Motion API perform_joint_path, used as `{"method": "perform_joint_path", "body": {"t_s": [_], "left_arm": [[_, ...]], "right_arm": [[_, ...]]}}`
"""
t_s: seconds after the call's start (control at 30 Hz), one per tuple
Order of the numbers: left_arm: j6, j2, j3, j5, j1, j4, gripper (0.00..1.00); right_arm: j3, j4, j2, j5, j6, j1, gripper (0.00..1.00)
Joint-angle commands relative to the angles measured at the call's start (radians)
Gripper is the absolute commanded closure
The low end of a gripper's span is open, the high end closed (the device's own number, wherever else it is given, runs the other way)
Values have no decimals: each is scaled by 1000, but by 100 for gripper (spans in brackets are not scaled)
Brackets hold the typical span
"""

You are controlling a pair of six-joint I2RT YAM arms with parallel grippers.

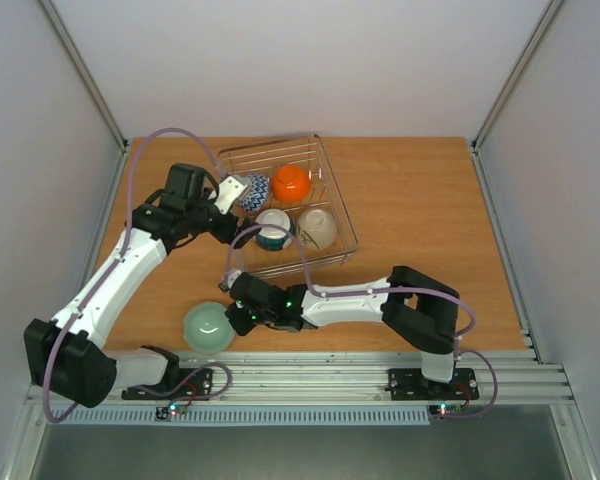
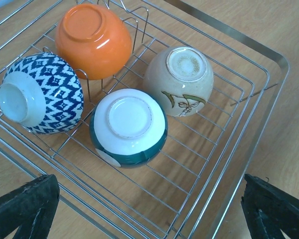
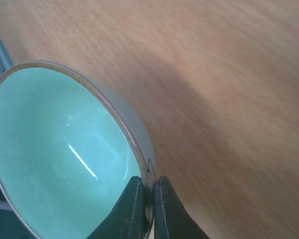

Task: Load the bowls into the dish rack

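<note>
The wooden bench (image 1: pixel 420 210) takes up most of what I can see, and the dish rack (image 1: pixel 341 196) sits toward its far edge, a little left of the middle, turned slightly askew. Four bowls are already in it: the orange bowl (image 1: pixel 291 183) and the blue-patterned bowl (image 1: pixel 254 192) on the far side against the tines, and the teal-banded bowl (image 1: pixel 273 230) and the beige bowl (image 1: pixel 317 227) on the near side, all with their feet showing. The left gripper (image 1: pixel 232 190) hangs over the rack's left side with its fingers (image 2: pixel 30 204) spread wide and nothing between them. The last one, the pale green bowl (image 1: pixel 209 327), is close to the near edge, left of the middle and mouth up. The right gripper (image 3: pixel 150 209) has it pinched at the rim, one finger inside and one outside. I cannot tell whether the bowl is off the wood. It looks like glazed ceramic: rigid, slick, likely to chip if knocked on wire, and not heavy. Held by one side of the lip, I would expect it to want to pivot, so a firm squeeze low on the wall seems the safest hold.
</note>
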Motion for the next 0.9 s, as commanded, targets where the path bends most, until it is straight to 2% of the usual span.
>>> {"method": "perform_joint_path", "body": {"t_s": [0.0, 0.13, 0.3, 0.47, 0.6, 0.87], "left_arm": [[15, -69, -20, 35, 5, 42, 1], [13, -97, -30, 58, 8, 47, 1], [-9, -61, 7, 117, 8, -9, 1], [6, -24, 4, 181, 8, -23, 1], [14, -19, 0, 239, 7, -29, 1], [43, -52, 13, 399, 7, -86, 1]], "right_arm": [[-72, -20, -124, 155, -20, -2, 99], [-138, -42, -259, 205, -53, -13, 99], [-204, -65, -443, 228, -81, -62, 99], [-230, -88, -564, 197, -97, -150, 99], [-259, -79, -634, 128, -77, -244, 99], [-263, -72, -652, 85, -80, -347, 99]]}}
